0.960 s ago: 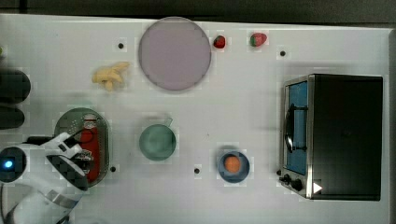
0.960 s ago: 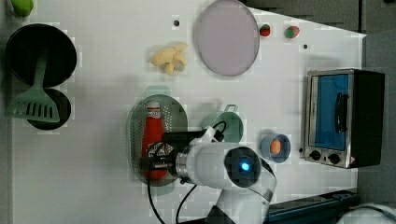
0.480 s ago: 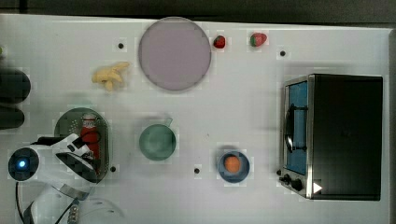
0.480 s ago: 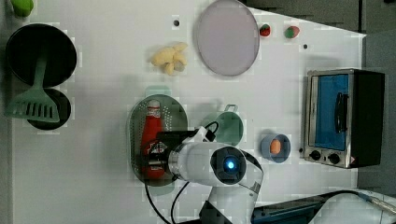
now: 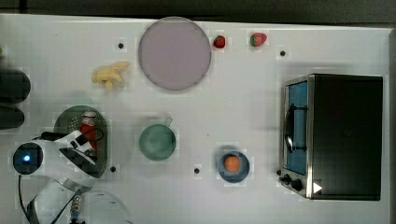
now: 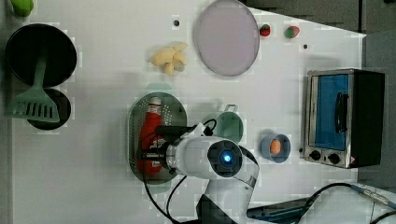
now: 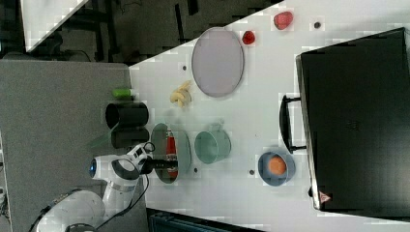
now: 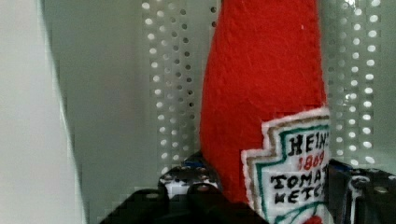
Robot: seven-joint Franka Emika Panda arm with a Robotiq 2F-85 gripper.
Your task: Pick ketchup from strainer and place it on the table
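The red ketchup [image 5: 88,127] [image 6: 150,128] [image 7: 170,144] lies lengthwise in the pale green strainer [image 5: 69,119] [image 6: 134,122] [image 7: 156,137], white cap pointing away from the arm. The strainer rests on the white table [image 5: 233,107] near the top view's left edge. My gripper [image 5: 87,143] [image 6: 156,152] [image 7: 167,165] reaches down into the strainer over the bottle's labelled lower half. In the wrist view the ketchup [image 8: 266,88] lies on the strainer's perforated floor [image 8: 173,93], and the gripper [image 8: 266,186] has one dark finger pressed against each side of the bottle.
A round green cup [image 5: 158,142] stands just beside the strainer. Farther along are a blue bowl holding an orange [image 5: 233,164] and a toaster oven [image 5: 336,135]. A purple plate [image 5: 174,53], two strawberries [image 5: 219,41], a yellow toy [image 5: 109,75], black pots [image 6: 39,53] and a spatula [image 6: 32,100] lie around.
The arm has shifted a little along the strainer and lowered over the ketchup. The fingers have drawn in from wide open onto the bottle's sides.
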